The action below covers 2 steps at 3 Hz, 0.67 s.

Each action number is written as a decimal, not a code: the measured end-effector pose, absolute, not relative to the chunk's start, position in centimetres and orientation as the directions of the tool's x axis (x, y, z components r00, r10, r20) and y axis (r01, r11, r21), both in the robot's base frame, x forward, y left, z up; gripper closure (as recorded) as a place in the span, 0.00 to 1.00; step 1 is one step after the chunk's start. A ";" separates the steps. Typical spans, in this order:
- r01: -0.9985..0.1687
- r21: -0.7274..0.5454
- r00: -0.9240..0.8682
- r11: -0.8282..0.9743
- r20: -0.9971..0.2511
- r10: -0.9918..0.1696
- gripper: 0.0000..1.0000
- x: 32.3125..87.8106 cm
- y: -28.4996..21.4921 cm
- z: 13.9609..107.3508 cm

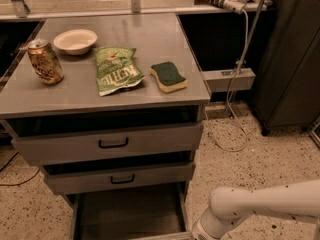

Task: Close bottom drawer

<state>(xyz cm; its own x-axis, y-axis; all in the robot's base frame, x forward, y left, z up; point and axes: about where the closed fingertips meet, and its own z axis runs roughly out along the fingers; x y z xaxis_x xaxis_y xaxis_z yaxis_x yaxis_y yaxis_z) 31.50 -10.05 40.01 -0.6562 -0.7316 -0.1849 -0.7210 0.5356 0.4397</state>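
Observation:
The bottom drawer (127, 214) is pulled out at the foot of the grey metal cabinet; its deep grey interior shows and its front panel is cut off by the lower edge of the view. My white arm (260, 204) reaches in from the right, low beside the drawer's right front corner. My gripper (200, 234) sits at the very bottom edge next to that corner, mostly out of view.
Two closed drawer fronts with black handles, upper (112, 143) and middle (122, 179). On the cabinet top: a can (45, 61), a white bowl (75, 40), a green chip bag (117, 70), a sponge (169, 76). A dark cabinet (290, 64) and a cable stand right.

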 end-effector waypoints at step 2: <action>-0.689 0.472 -0.685 0.550 -0.177 -0.707 1.00 30.7 -9.3 37.1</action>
<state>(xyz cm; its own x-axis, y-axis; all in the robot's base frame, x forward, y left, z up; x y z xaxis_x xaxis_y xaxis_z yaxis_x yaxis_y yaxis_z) 30.74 -9.30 37.12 -0.6852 -0.7066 -0.1769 -0.6891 0.5501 0.4717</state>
